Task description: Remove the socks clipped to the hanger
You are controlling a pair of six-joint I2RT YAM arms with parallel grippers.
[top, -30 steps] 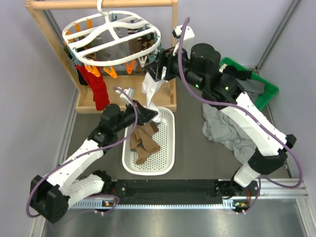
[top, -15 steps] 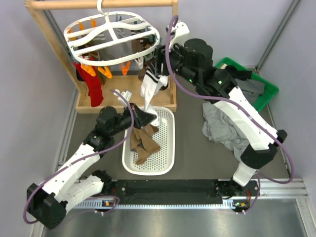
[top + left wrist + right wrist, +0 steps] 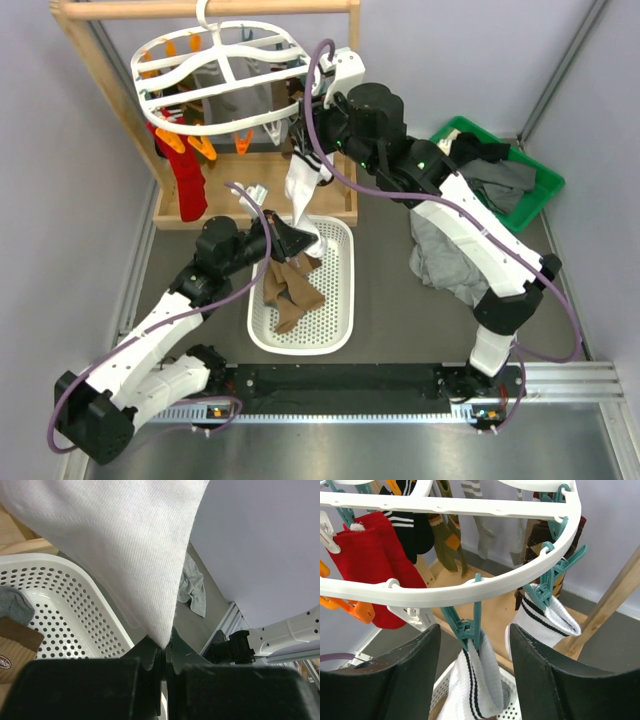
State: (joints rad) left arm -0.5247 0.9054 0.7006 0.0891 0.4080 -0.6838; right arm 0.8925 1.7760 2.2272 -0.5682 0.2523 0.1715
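The white hanger (image 3: 215, 75) hangs from the wooden rail and also shows in the right wrist view (image 3: 470, 587). A white sock with black stripes (image 3: 302, 185) hangs from a teal clip (image 3: 470, 625) on its near rim. My right gripper (image 3: 474, 630) is open, with one finger on each side of that clip and the sock's cuff (image 3: 477, 680). My left gripper (image 3: 165, 647) is shut on the sock's lower end (image 3: 130, 555), above the basket. A second white sock (image 3: 545, 620), red socks (image 3: 370, 555), and black, olive, grey and argyle socks are still clipped.
A white perforated basket (image 3: 350, 262) on the table holds brown socks (image 3: 290, 290). The wooden rail stand (image 3: 100, 85) is at the back left. A grey garment heap (image 3: 450, 260) lies to the right, and a green bin (image 3: 535, 195) stands at the far right.
My right arm has moved sideways and slightly down at the hanger's near rim, bringing its open fingers around the teal clip. The hanger has swung a little. My left gripper still holds the sock's end.
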